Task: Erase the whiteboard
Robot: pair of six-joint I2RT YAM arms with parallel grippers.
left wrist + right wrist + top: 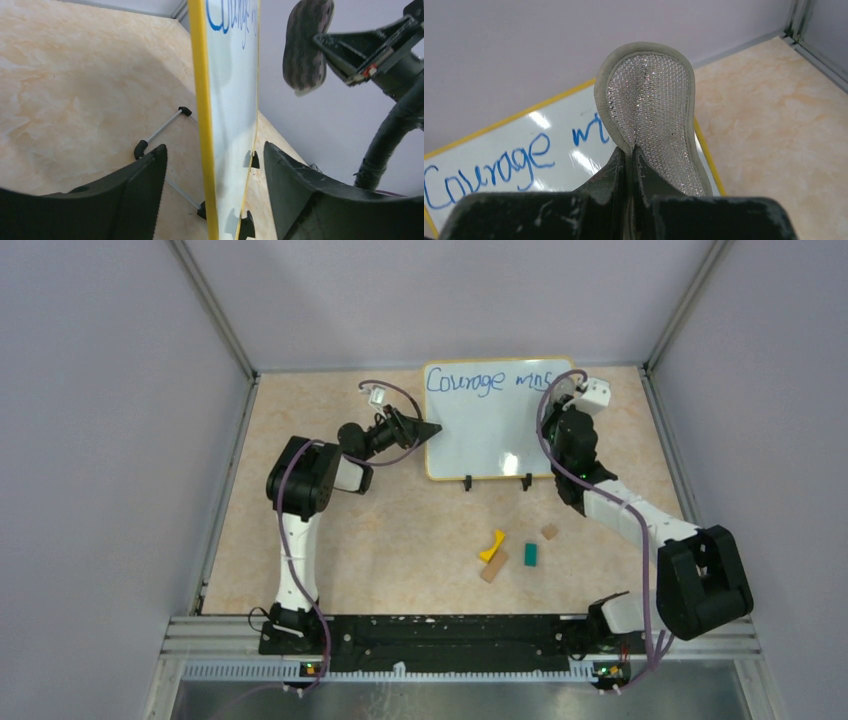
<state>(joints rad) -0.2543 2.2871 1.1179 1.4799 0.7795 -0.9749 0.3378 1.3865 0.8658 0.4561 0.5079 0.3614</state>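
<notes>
One edge of the whiteboard (pixel 232 100) between open fingers of the left hand (pixel 214 150).

Whiteboard (pixel 490 430) standing at the far side of the worktop (pixel 400 540).
White board with rounded corners and a thin yellow frame, standing on its long edge on two black clip feet (pixel 467 483). Blue handwriting, "Courage m…", runs along the top; the surface below is blank.
</notes>
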